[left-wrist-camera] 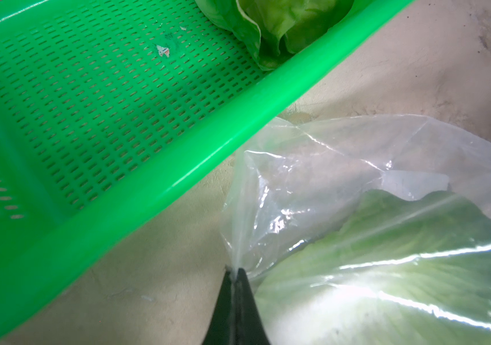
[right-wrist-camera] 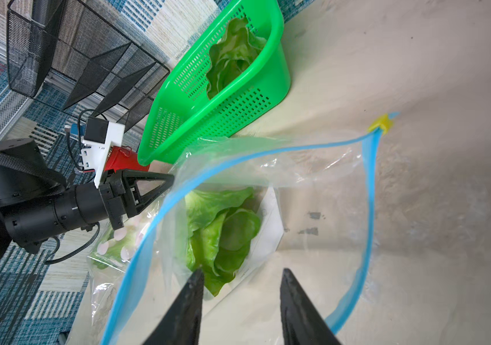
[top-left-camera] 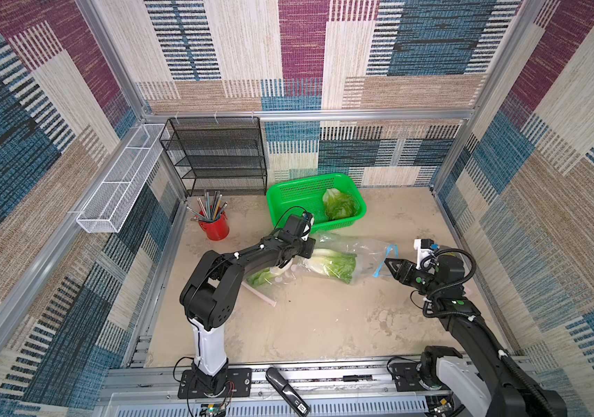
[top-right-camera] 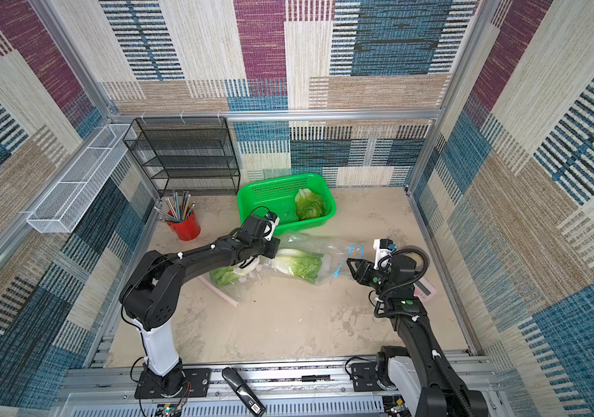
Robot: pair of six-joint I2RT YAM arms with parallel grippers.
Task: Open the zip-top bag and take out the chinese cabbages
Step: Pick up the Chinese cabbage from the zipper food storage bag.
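The sandy tabletop (top-left-camera: 324,325) carries everything. A black mesh rack (top-left-camera: 216,155) stands at the back wall, well beyond the left hand. The green basket (top-left-camera: 290,195) sits just beyond the left hand, and its long rim is near the fingertips but apart from them.

The zip-top bag (top-left-camera: 371,249) lies on the tabletop between the two hands, with its mouth turned to the right hand. Its blue zip strip (right-wrist-camera: 369,194) makes a wide loop, so the mouth is open.

One cabbage (top-left-camera: 335,261) lies inside the bag, with the white base toward the left hand and the green leaves toward the right hand. A second cabbage (top-left-camera: 340,205) lies in the basket, beyond the left hand. A third cabbage (top-left-camera: 263,276) shows under the left arm, behind clear plastic with pale pink dots. Whether this plastic is the same bag I cannot tell.

The left hand (left-wrist-camera: 235,273) is closed, and its fingertips pinch a fold of the bag's clear plastic at the end away from the mouth. The right hand (right-wrist-camera: 242,270) has its fingers apart and grips nothing. It is at the bag's mouth, with the leaf tips just in front of one finger. The yellow slider (right-wrist-camera: 381,124) sits at the end of the zip strip, well ahead of the right hand.
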